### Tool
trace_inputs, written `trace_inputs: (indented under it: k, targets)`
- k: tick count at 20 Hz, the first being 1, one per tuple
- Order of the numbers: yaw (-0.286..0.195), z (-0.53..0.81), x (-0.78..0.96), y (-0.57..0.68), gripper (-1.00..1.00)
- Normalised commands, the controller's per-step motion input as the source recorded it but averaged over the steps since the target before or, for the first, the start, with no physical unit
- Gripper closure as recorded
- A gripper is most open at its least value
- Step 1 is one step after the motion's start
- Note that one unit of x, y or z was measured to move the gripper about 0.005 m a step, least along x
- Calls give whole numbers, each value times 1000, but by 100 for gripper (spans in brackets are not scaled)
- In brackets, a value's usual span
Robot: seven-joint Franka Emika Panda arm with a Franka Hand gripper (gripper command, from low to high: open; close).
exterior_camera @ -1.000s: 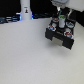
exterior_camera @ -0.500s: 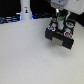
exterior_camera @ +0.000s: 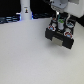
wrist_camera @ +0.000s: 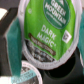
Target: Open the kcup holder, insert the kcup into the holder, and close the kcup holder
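Observation:
The black kcup holder (exterior_camera: 61, 35) stands at the exterior view's right, its top open toward my gripper (exterior_camera: 59, 19). The gripper hangs straight over the holder, shut on the kcup (exterior_camera: 59, 22), whose green top shows just below the fingers. In the wrist view the kcup (wrist_camera: 47, 25) fills most of the picture, its green lid printed with white lettering. Dark parts of the holder (wrist_camera: 55, 70) lie beneath it. Whether the pod touches the holder I cannot tell.
A tall white bottle-like post (exterior_camera: 25, 10) stands at the back on the exterior view's left. A pale tabletop (exterior_camera: 25, 55) spreads in front of the holder. Another pod with a white lid (wrist_camera: 27, 75) sits inside the holder in the wrist view.

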Motion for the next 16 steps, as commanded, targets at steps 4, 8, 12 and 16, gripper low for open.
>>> trace_inputs:
  k: [4, 8, 12, 16]
  targets:
    - [18, -166, 143, 147, 100]
    - [38, -19, 142, 165, -100]
    - [83, 218, 138, 102, -100]
    - [86, 254, 144, 45, -100]
